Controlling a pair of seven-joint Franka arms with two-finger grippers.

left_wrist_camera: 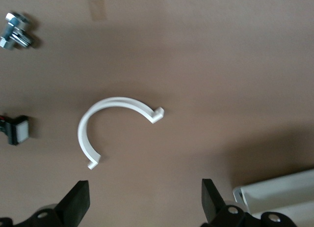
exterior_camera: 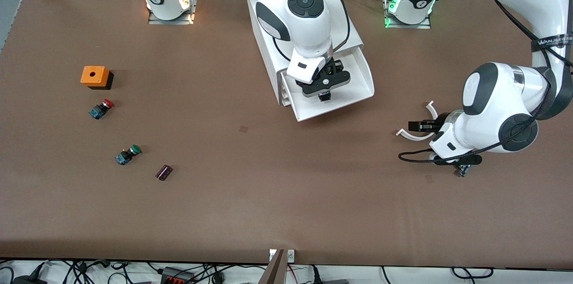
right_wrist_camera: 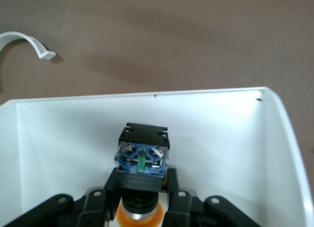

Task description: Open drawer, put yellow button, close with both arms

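Note:
The drawer stands pulled out of the white cabinet, toward the front camera. My right gripper hangs over the drawer's floor. It is shut on the yellow button, whose black-and-blue body points away from the wrist and whose orange-yellow cap sits toward the palm. My left gripper waits high over the table toward the left arm's end, open with nothing between its fingers, next to a white C-shaped clip.
An orange box, a red-capped button, a green-capped button and a small dark purple part lie toward the right arm's end. A metal fitting and a small switch lie near the clip.

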